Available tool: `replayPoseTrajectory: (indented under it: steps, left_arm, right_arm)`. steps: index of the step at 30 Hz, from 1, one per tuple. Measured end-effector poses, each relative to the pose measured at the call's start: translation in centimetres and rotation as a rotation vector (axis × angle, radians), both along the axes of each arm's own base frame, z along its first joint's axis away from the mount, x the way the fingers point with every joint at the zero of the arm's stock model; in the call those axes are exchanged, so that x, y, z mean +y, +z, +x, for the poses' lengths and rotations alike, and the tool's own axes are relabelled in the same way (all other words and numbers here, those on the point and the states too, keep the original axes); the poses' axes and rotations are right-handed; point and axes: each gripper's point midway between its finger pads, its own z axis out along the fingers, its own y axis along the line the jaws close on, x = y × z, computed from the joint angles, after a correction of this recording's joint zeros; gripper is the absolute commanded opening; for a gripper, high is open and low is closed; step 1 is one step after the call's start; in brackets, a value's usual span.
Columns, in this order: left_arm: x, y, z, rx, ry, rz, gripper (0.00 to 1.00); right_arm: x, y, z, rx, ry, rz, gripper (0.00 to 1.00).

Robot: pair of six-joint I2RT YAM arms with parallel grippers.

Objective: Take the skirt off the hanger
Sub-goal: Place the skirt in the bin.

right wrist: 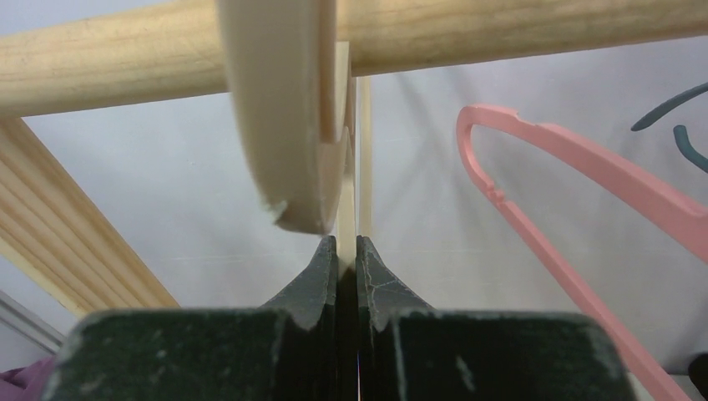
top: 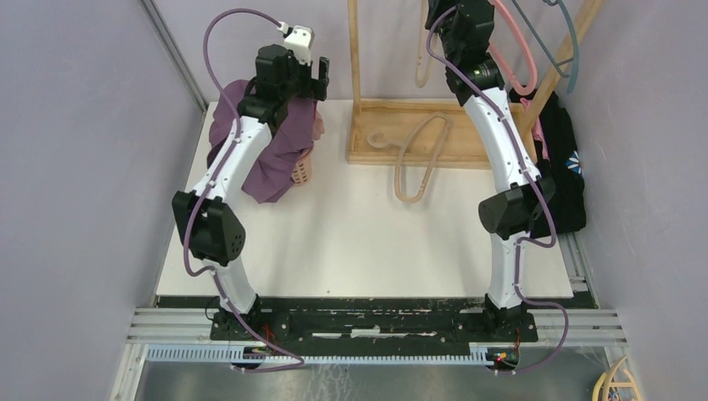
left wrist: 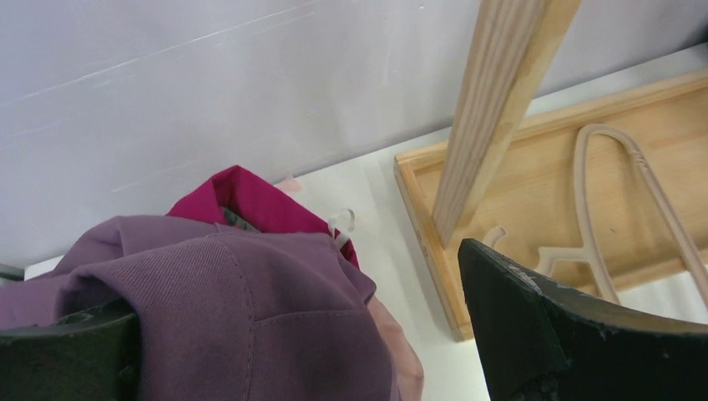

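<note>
Two arms are mounted at the near edge of a white table (top: 351, 251). At mid-table a loose beige hanger (top: 415, 167) lies half on the table and half on the wooden rack base (top: 476, 125); a black garment (top: 563, 175) lies at the right edge. At the far left, the purple skirt (top: 275, 163) lies off any hanger, draped over a pink basket (top: 302, 171), with a magenta cloth (left wrist: 250, 196) showing beneath its far edge. The left gripper (left wrist: 296, 284) hangs over the skirt with its jaws spread wide and holding nothing; whether it touches the fabric cannot be told. At the far right, the right gripper (right wrist: 346, 246) is raised to the rack's rod (right wrist: 501, 33), its jaws clenched on the thin edge of a hung hanger (right wrist: 275, 109) hooked over that rod. A pink hanger (right wrist: 584, 159) hangs just beside it, to the right.
</note>
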Motion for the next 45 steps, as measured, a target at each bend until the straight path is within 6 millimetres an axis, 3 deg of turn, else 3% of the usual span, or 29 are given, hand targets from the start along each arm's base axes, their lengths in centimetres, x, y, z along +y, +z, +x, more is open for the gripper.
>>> replayPoseTrajectory:
  steps: [10, 14, 18, 20, 24, 30, 34, 37, 39, 45]
  left_arm:
    - [-1.3, -5.0, 5.9, -0.001, 0.011, 0.034, 0.99]
    - [-0.7, -4.4, 6.8, -0.038, 0.012, 0.018, 0.99]
    - [-0.6, -2.6, 7.5, -0.104, -0.033, -0.057, 0.99]
    - [-1.0, -1.5, 7.7, -0.146, -0.086, -0.135, 0.99]
    - [-2.1, -1.4, 8.2, -0.171, -0.209, -0.273, 0.99]
    - [-4.1, -5.5, 7.4, -0.021, -0.382, -0.409, 0.99]
    - [-4.3, -6.6, 5.7, 0.086, -0.397, -0.388, 0.99]
    - [-2.3, -7.2, 4.9, 0.171, -0.28, -0.302, 0.99]
    - [0.0, -7.0, 4.1, 0.213, -0.168, -0.229, 0.99]
    - [11.7, -6.4, 0.3, 0.326, 0.198, -0.092, 0.99]
  right_arm:
    - [-2.6, 0.4, -3.1, 0.026, -0.002, -0.007, 0.01]
    - [-2.9, 0.1, -4.6, 0.046, 0.008, -0.015, 0.01]
    - [-3.2, -0.3, -5.8, 0.069, 0.014, -0.023, 0.01]
    - [-3.2, -0.4, -6.4, 0.075, 0.019, -0.026, 0.01]
    - [-3.5, -0.5, -7.6, 0.086, 0.025, -0.031, 0.01]
    - [-3.5, -0.6, -8.6, 0.088, 0.036, -0.045, 0.01]
    - [-3.5, -1.0, -8.5, 0.095, 0.038, -0.059, 0.01]
    - [-3.5, -1.5, -8.5, 0.104, 0.037, -0.066, 0.01]
    - [-3.5, -1.8, -8.5, 0.11, 0.038, -0.067, 0.01]
    - [-3.4, -2.4, -8.8, 0.121, 0.049, -0.07, 0.01]
